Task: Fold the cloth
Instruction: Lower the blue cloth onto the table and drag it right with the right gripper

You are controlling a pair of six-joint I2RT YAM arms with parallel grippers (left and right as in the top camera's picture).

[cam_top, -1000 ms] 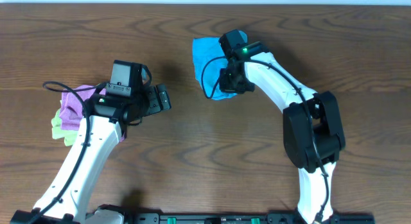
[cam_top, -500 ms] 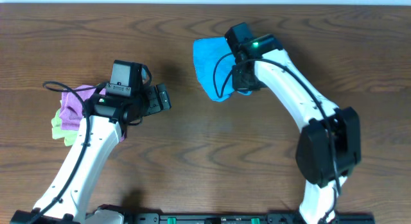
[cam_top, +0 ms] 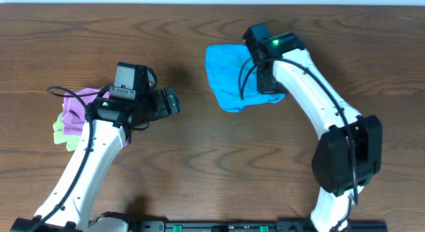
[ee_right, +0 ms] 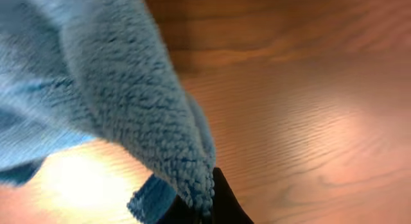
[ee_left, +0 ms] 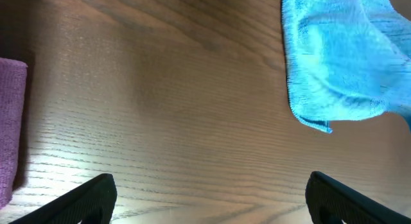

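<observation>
A blue cloth [cam_top: 229,76] lies partly lifted on the wooden table at the upper middle. My right gripper [cam_top: 269,82] is shut on its right edge and holds that edge up; in the right wrist view the cloth [ee_right: 109,95] hangs from the closed fingers [ee_right: 205,208]. The cloth also shows at the upper right of the left wrist view [ee_left: 340,57]. My left gripper [cam_top: 171,101] is open and empty over bare table, left of the cloth; its two fingertips [ee_left: 209,198] are wide apart.
A purple cloth [cam_top: 76,107] lies on a yellow-green one [cam_top: 60,133] at the left, under my left arm. The purple cloth's edge shows in the left wrist view [ee_left: 9,121]. The table's far edge runs along the top.
My right gripper has moved to the right with the blue cloth's edge, pulling the cloth rightward and spreading it. My left arm has barely moved.
</observation>
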